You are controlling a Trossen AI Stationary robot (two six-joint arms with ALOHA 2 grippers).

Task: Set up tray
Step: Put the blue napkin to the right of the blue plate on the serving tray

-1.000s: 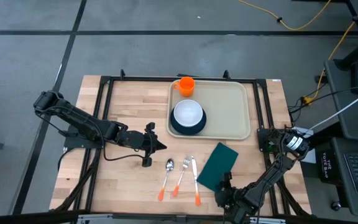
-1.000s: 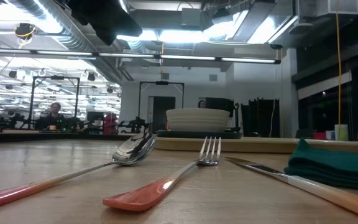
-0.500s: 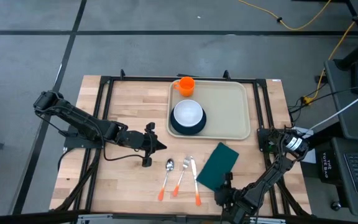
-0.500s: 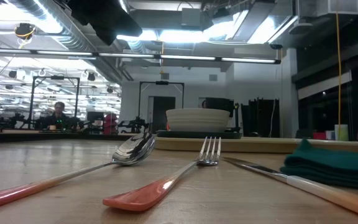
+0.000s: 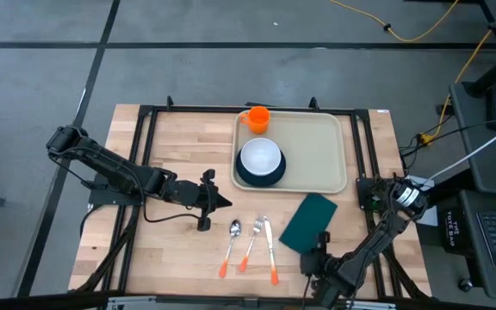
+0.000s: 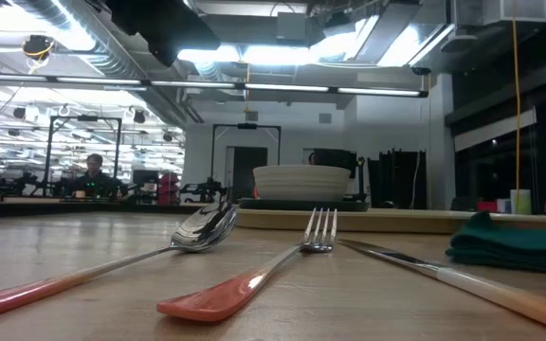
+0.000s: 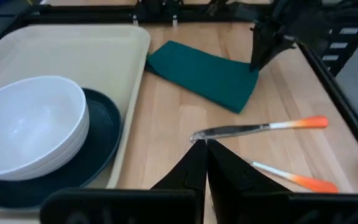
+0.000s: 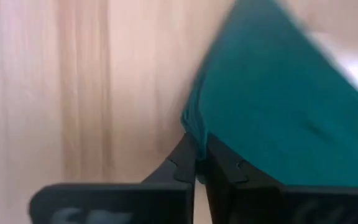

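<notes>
The beige tray lies at the table's far right and carries a dark teal plate with a white bowl on it; an orange cup stands at its far left corner. A dark green napkin lies flat on the wood in front of the tray. My right gripper is at the napkin's near corner, shut on it. My left gripper hovers shut left of the tray, holding nothing. A spoon, a fork and a knife lie side by side left of the napkin. My right gripper pinches the napkin's near corner between its two fingers. The fingers slant down onto it from the table's near side. The corner is raised a little, and the rest of the napkin lies on the table.
Black frame rails run along the table's left, right and far sides. Bare wood lies between the cutlery and my left arm. In the left wrist view the knife lies just beyond my left fingers. A person sits far off in the room behind.
My right gripper has risen a little and rolled at the napkin's near corner. The napkin has slid a short way toward the table's right and far edges, its near corner lifted while the rest stays on the wood.
</notes>
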